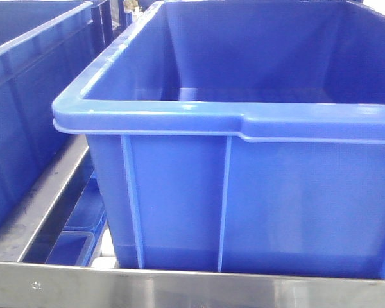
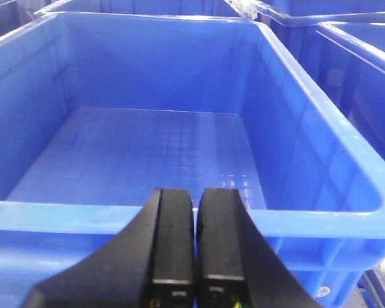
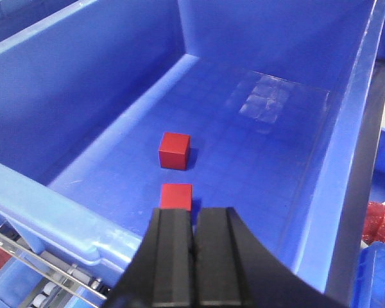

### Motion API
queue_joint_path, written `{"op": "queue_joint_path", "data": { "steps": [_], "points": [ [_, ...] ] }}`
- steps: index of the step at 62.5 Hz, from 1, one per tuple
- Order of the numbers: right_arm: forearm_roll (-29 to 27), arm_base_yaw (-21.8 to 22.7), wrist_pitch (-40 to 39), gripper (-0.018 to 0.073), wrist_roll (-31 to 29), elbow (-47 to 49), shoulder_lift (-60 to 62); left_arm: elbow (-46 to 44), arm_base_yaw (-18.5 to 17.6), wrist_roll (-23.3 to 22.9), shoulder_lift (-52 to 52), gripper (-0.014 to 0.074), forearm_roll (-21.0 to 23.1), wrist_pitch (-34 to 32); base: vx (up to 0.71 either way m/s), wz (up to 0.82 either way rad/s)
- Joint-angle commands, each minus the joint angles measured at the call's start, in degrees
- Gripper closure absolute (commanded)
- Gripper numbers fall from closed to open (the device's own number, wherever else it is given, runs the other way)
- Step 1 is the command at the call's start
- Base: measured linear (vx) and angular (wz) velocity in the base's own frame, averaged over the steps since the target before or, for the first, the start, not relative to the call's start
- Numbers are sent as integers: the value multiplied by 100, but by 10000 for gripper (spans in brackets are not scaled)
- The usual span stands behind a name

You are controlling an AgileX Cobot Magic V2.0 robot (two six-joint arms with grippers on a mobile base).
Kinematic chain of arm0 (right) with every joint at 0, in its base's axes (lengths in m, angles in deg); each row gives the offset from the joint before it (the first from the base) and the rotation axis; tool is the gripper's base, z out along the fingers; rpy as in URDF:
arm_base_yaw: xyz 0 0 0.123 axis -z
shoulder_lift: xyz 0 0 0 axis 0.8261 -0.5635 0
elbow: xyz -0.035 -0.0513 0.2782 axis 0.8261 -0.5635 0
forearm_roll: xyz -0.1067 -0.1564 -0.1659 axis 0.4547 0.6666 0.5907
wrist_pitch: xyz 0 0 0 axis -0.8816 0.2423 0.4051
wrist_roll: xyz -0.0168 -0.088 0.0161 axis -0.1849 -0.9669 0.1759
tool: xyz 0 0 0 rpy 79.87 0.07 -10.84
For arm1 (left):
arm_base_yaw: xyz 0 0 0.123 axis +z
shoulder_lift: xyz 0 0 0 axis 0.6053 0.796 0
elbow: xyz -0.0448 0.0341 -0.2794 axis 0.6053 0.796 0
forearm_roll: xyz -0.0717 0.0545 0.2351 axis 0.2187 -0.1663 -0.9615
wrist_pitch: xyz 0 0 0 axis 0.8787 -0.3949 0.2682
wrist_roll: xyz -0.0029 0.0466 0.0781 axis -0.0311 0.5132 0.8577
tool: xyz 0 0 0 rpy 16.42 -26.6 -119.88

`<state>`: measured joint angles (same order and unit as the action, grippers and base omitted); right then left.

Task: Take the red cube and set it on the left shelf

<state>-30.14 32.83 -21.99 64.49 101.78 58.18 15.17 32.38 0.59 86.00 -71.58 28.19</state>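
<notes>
Two red cubes lie on the floor of a blue bin in the right wrist view. One cube sits farther in; the nearer cube lies just beyond my right gripper, partly hidden by its fingers. My right gripper is shut and empty, above the bin's near rim. My left gripper is shut and empty, over the near rim of another blue bin whose floor is bare. No cube and no gripper shows in the front view.
The front view is filled by a large blue bin on a metal rack, with another blue bin to its left. More blue bins stand to the right in the left wrist view. A red mesh bag lies outside the right bin.
</notes>
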Motion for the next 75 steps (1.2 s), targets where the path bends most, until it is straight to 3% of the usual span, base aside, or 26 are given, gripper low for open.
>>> {"op": "queue_joint_path", "data": {
  "steps": [1, 17, 26, 35, 44, 62, 75],
  "points": [
    [94, 4, -507, 505, -57, 155, -57, 136, -32, -31, -70, 495, 21, -502, 0, 0],
    [186, 174, -536, 505, -57, 146, -57, 136, -32, -31, -70, 495, 21, -502, 0, 0],
    [72, 1207, -1172, 505, -57, 12, -41, 136, -32, -31, -70, 495, 21, -502, 0, 0],
    [-235, 2310, -2506, 505, -57, -626, 189, 136, -32, -31, -70, 495, 21, -502, -2, -13],
    [-468, 2894, -3158, 505, -31, -1306, 689, 136, -32, -31, -70, 495, 21, -502, 0, 0],
    [-569, 3010, -3365, 505, 394, -2307, 1314, 136, -32, -31, -70, 495, 21, -502, 0, 0],
    [-335, 3010, -3350, 505, 405, -2293, 1314, 136, -32, -31, -70, 495, 21, -502, 1, 9]
  ]
}}
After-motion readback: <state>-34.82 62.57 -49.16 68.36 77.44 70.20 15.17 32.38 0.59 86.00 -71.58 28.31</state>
